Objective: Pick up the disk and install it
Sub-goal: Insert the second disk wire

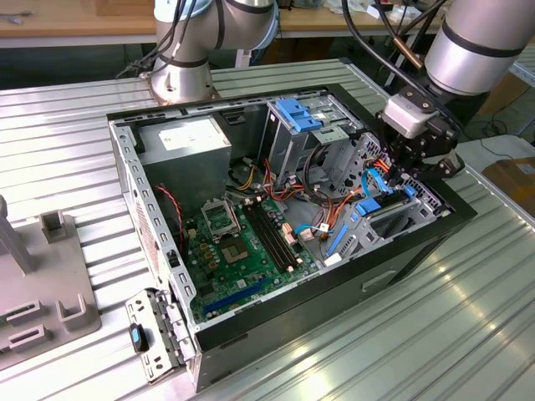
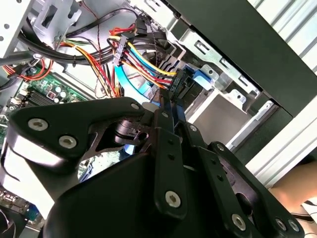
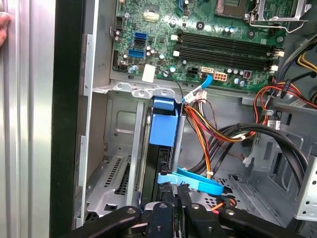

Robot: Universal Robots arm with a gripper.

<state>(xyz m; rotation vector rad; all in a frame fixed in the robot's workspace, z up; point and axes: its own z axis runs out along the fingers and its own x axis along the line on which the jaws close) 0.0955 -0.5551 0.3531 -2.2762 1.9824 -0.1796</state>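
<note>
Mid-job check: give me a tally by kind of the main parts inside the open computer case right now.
Power supply: 1
Motherboard: 1
Silver drive cage with a blue bracket on top: 1
Disk in its blue carrier, standing on edge in the bay: 1
Total: 4

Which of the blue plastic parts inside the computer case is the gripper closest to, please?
The disk, standing on edge in its blue carrier directly under the gripper at the case's corner. The blue bracket tops the silver drive cage, farther off.
</note>
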